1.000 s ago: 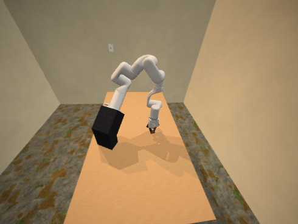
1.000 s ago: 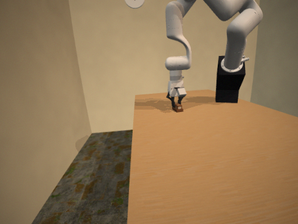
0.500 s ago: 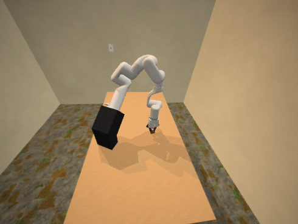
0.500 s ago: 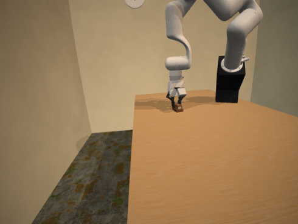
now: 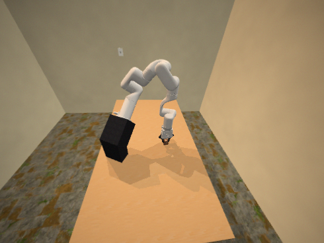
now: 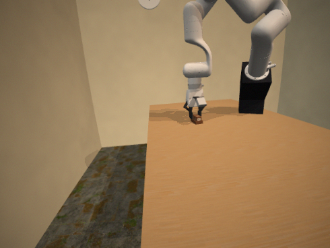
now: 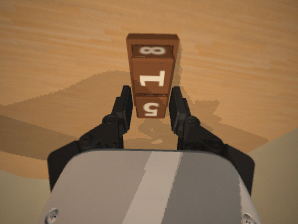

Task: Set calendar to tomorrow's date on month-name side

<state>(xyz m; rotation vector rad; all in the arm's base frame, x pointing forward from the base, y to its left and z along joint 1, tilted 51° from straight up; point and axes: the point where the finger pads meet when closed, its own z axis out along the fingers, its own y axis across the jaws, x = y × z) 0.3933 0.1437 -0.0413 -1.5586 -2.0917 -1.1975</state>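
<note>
Jaws (image 5: 166,140) (image 6: 196,114) part-open, nothing gripped, one on the left and one on the right of the brown calendar (image 6: 196,119) (image 7: 152,39), which sits on the surface (image 5: 152,205) (image 6: 236,175) (image 7: 60,45); risk: a sideways drift on withdrawal could catch a cube and twist it or drag the tray. Legible in wrist view: 8 at the far end, a sideways 1, then 5 at the near end; no brand readable; month's name not visible.

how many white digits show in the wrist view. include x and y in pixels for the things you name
3: an 8 (image 7: 152,50) at the top of the picture, a sideways 1 (image 7: 151,78) in the middle, a 5 (image 7: 150,109) below it. Faces turned away may hide more.
</note>
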